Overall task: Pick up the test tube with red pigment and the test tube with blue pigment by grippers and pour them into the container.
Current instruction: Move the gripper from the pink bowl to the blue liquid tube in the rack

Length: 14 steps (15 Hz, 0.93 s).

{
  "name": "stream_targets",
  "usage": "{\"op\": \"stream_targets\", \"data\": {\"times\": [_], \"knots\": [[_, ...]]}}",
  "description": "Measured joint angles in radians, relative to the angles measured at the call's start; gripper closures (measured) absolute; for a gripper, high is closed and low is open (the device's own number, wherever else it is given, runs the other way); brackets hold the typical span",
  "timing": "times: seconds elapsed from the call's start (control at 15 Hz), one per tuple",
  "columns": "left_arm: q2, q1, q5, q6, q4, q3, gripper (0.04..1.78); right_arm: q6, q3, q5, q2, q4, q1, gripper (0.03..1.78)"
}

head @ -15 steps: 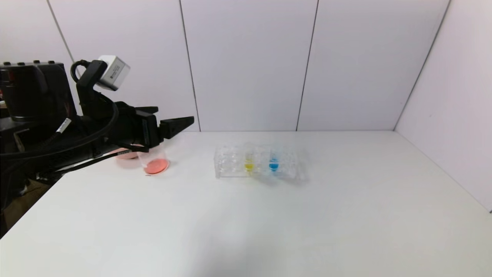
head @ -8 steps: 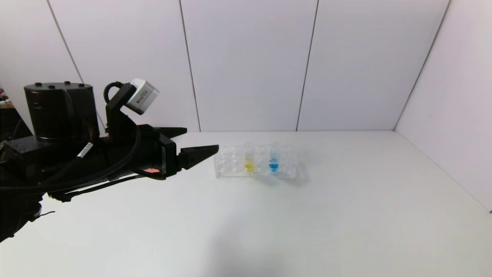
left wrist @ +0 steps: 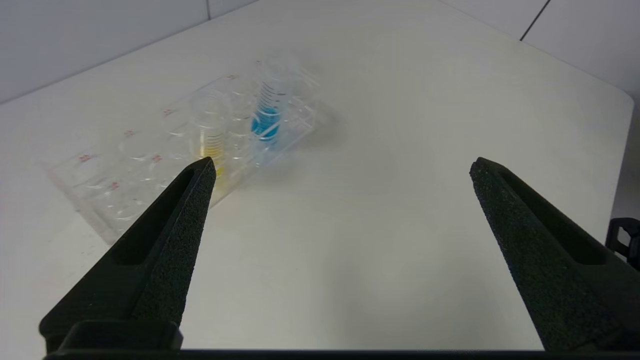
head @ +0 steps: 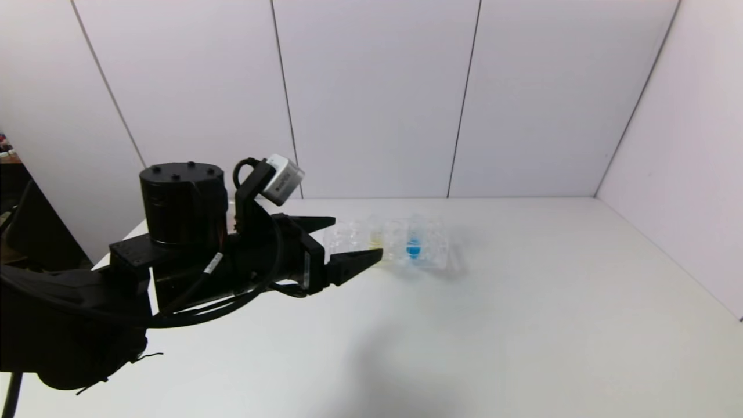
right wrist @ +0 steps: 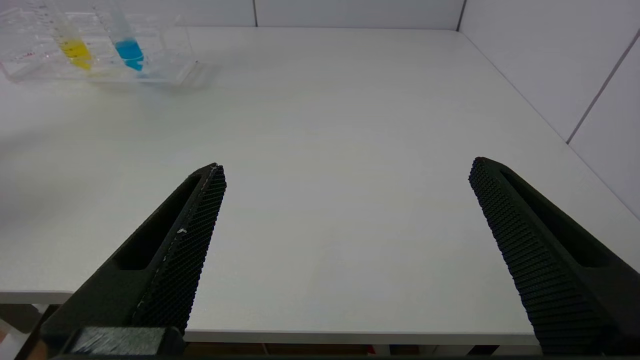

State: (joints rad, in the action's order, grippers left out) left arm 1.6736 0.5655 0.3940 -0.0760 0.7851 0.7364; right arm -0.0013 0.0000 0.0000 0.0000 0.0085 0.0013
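The test tube with blue pigment stands upright in a clear tube rack at the middle back of the white table. My left gripper is open and empty, its fingertips in front of the rack's left half and apart from it. In the left wrist view the blue tube stands beyond my open left gripper, off to the side of its left finger. My right gripper is open and empty above the table's front edge, out of the head view. The test tube with red pigment is not in view. The container is hidden behind my left arm.
A yellow-liquid tube stands in the same rack, left of the blue one, close to my left fingertip. It also shows in the right wrist view beside the blue tube. White walls close the back and right.
My left arm has swung right and down from above the beaker with red liquid toward the rack. The arm now covers the beaker and the pink bowl.
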Motion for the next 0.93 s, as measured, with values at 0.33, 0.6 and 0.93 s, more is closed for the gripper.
{"op": "stream_targets", "data": {"times": [0.33, 0.6, 0.93], "knots": [[0.111, 0.077, -0.008, -0.056, 0.060, 0.022, 0.04, 0.000, 0.000, 0.000, 0.000, 0.000, 0.000, 0.04], [0.206, 0.110, -0.058, -0.069, 0.075, 0.081, 0.04, 0.000, 0.000, 0.000, 0.000, 0.000, 0.000, 0.04], [0.331, 0.157, -0.128, -0.106, 0.064, 0.213, 0.04, 0.000, 0.000, 0.000, 0.000, 0.000, 0.000, 0.04]]}}
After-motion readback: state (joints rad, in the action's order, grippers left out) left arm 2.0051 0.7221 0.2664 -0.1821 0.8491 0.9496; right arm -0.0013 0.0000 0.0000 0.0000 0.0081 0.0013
